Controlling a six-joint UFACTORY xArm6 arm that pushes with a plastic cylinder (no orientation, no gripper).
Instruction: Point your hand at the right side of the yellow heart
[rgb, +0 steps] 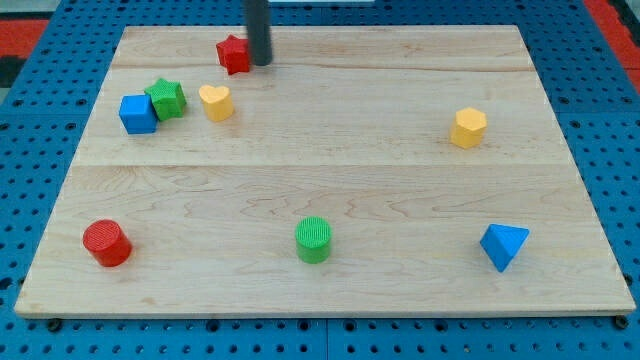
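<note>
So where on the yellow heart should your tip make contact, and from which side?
On the yellow heart, its flank toward the view's right. My tip, beside the red star, stands above and right of it, and bare board lies on that side, so I would probably come in from there.

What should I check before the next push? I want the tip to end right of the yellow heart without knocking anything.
1. My tip visible: ok.
2. Tip clear of the red star: not ok, it sits against the star's right side.
3. Yellow heart in plain sight: ok.
4. Board right of the heart free: ok.
5. Tip at target: not ok, it is above and right of the heart.
6. Green star and blue cube off the path: ok.
</note>
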